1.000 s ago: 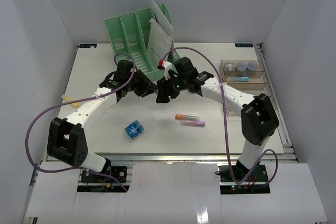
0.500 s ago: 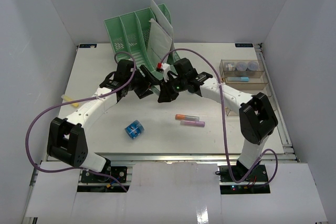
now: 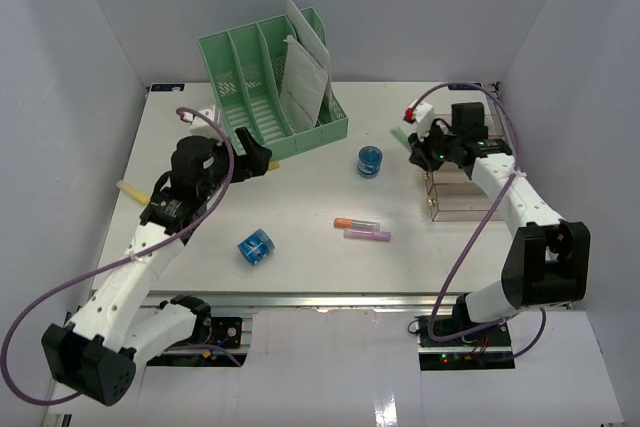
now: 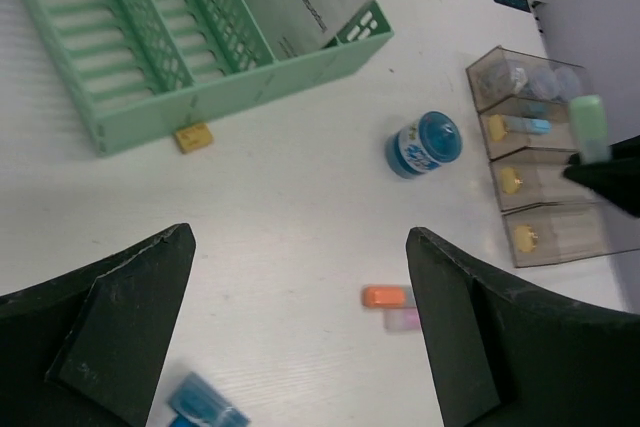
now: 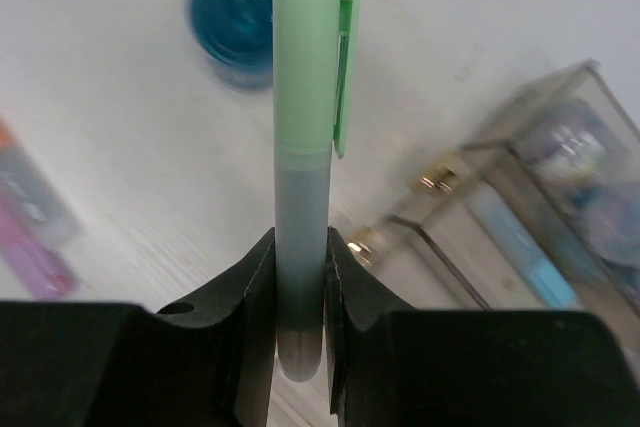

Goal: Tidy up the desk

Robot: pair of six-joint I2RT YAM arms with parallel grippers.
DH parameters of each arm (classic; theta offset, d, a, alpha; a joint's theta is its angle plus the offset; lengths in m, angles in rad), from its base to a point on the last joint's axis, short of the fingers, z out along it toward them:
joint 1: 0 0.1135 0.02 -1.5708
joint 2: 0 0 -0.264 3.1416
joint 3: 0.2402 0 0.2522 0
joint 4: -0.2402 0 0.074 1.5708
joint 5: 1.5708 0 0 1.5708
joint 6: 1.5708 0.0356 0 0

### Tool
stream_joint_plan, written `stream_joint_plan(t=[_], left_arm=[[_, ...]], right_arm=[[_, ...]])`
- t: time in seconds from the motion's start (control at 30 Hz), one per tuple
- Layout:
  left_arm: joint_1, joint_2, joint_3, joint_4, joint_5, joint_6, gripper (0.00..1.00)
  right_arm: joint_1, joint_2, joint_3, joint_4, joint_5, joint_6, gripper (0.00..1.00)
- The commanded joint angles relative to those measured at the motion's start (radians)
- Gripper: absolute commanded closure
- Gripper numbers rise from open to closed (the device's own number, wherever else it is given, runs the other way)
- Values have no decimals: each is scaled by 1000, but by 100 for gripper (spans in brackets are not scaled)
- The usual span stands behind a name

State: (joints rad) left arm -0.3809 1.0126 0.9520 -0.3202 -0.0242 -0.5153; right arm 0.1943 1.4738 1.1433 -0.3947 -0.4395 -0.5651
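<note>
we grip green highlighter point(image 5: 305, 147) in right gripper point(image 5: 300, 277) by clear tray point(image 3: 437, 209); left gripper point(image 4: 300, 317) wide apart, empty; two markers point(image 3: 362, 229), blue jar point(image 3: 370, 161) unsorted on desk point(image 3: 300, 277).

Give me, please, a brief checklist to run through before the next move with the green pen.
1. Grip: the right gripper is shut on the green pen: ok.
2. Other arm: the left gripper is open, empty and away from the clear tray: ok.
3. Obstacles: the blue pot stands on the desk, apart from the tray: ok.
4. Alignment: pen over a compartment: cannot tell, the views disagree.
5. Room for the pen in a compartment: cannot tell.
</note>
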Motion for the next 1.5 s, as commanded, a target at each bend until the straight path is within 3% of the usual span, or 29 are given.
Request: stream_joint_plan(t=[0.0,0.2,0.37,0.7,0.93,1.1,1.17,1.33,1.47], left_arm=[[7,-106,-77,-48,-178,288,2],[13,-227,-194,-86,-253,327,2],[16,-262,-248,-89,-281,333,2],[16,-268,-262,-89,-300,327,2],[20,-242,-260,-94,-295,311,2],[41,-224,-251,-99,-269,295,2],[59,-209,-246,-104,-248,284,2],[258,-139,-229,-114,-15,219,2],[470,-32,-221,-68,217,118,2]], right_arm=[[-119,-38,-14,7,128,-325,92],[-264,165,159,11,213,-476,92],[-286,307,237,10,286,-634,92],[-286,409,264,42,358,-756,85],[-286,440,236,77,412,-791,63],[-288,429,215,108,410,-781,37],[-289,418,219,118,412,-742,32],[-297,319,225,129,379,-579,26],[-295,139,121,137,211,-423,15]])
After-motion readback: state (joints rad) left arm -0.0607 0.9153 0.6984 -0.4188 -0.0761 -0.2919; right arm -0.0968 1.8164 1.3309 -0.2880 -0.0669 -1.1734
